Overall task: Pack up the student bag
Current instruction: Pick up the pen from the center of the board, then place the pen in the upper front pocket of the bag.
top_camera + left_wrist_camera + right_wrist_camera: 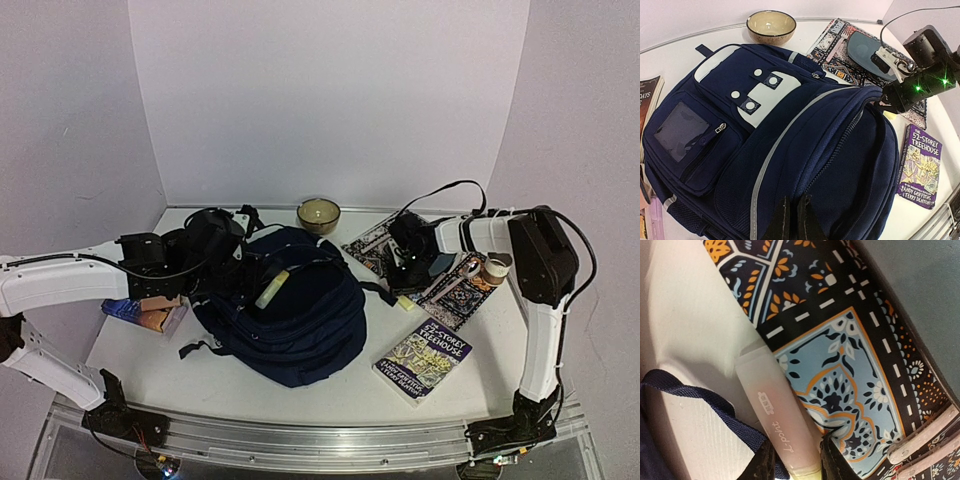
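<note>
The student bag (300, 325) (790, 150), navy with a white patch (760, 97), lies in the middle of the table with its main zipper mouth (875, 145) gaping. My left gripper (243, 266) (792, 212) sits at the bag's upper left edge. It is shut, and its tips pinch a fold of fabric beside the zipper. My right gripper (403, 284) (795, 462) is low at the placemat's left edge. It is shut on a yellow highlighter (775, 415) (405, 302) with a frosted cap, which lies beside a navy bag strap (685, 385).
A patterned placemat (455, 298) (850, 355) carries a grey plate (867, 50), a spoon (463, 276) and a small tape roll (497, 268). A bowl (318, 214) stands at the back. A Treehouse book (425, 360) lies front right. More books (145, 312) lie under the left arm.
</note>
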Robot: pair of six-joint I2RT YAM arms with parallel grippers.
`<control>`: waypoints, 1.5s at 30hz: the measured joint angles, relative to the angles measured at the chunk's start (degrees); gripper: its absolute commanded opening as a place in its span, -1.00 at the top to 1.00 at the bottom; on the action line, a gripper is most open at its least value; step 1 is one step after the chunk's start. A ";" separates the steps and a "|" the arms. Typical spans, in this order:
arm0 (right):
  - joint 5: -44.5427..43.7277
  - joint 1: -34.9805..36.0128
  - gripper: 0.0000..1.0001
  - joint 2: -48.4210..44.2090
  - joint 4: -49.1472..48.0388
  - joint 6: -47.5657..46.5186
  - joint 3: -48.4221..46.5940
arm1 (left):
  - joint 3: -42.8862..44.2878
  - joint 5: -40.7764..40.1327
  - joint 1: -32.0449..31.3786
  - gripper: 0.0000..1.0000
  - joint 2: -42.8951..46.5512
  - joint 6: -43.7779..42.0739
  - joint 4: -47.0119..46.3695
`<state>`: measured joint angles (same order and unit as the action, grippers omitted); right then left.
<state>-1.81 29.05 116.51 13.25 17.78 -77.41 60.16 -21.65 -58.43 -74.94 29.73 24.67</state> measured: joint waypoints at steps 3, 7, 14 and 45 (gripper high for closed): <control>-0.31 0.58 0.32 0.95 -0.06 -0.22 -0.23 | 0.00 0.00 0.00 1.00 0.00 -0.32 0.00; -1.43 1.42 0.33 1.49 -0.07 -0.24 -0.54 | 0.00 -0.04 0.00 1.00 0.00 -0.85 0.16; -2.45 2.36 0.70 1.17 -0.37 -0.15 -0.02 | 0.00 -1.05 0.00 1.00 0.10 -1.30 1.45; -23.26 31.20 1.00 -19.00 3.30 -20.04 4.31 | 0.92 1.12 0.81 1.00 1.31 -4.50 3.96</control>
<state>-25.06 60.24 97.51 16.55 -2.27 -73.10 61.08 -20.53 -57.63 -73.63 25.23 28.62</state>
